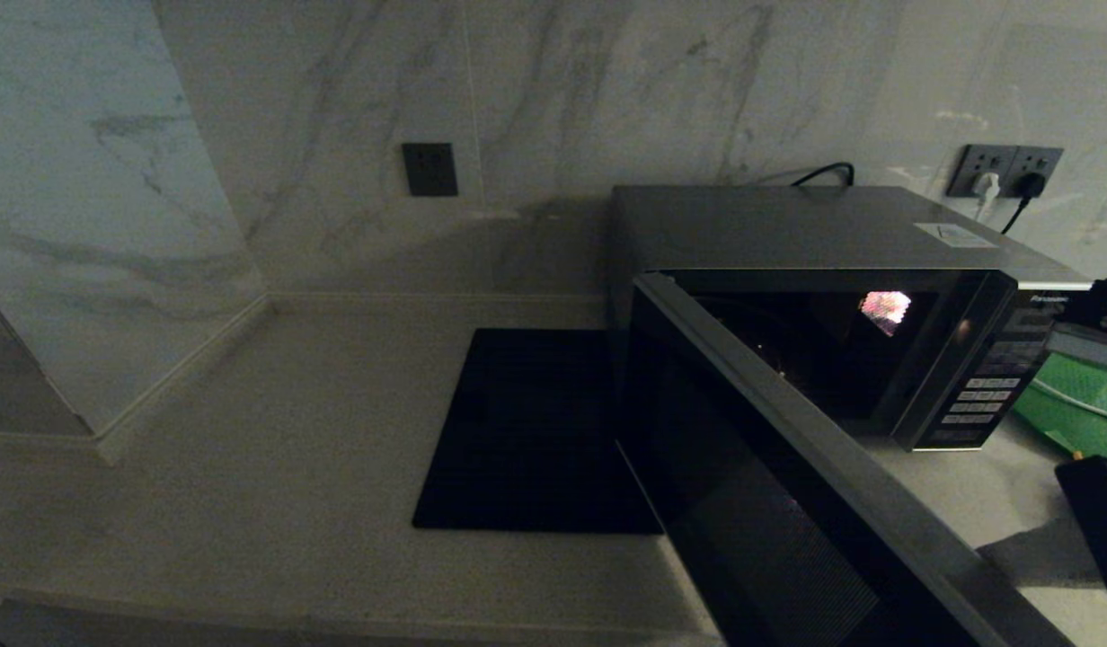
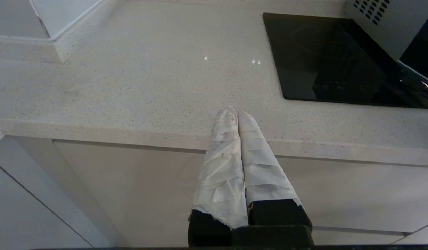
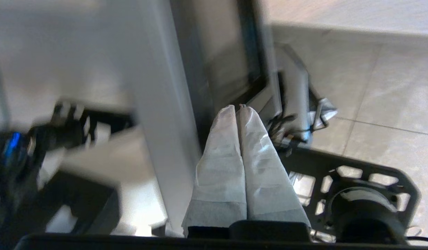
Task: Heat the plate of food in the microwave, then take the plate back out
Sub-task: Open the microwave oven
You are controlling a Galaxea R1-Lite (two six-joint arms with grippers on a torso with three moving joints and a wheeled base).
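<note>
Microwave (image 1: pixel 841 296) is sitting on the countertop (image 1: pixel 293 449) in the head view, its door (image 1: pixel 787 485) swinging wide open toward the camera beside a black mat (image 1: pixel 526 431); the plate of food is not showing in the dark cavity. In the left wrist view, the left gripper (image 2: pixel 237 114) is hanging at the counter edge, taped fingers (image 2: pixel 221 156) pressing together. In the right wrist view, the right gripper (image 3: pixel 239 110) is keeping its fingers (image 3: pixel 262 159) together, holding nothing, amid blur.

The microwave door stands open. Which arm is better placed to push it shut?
Probably right: the door's free edge points to the robot's right, where the shut right pincer is. The shut left pincer hangs over the counter edge, left of the black mat.
</note>
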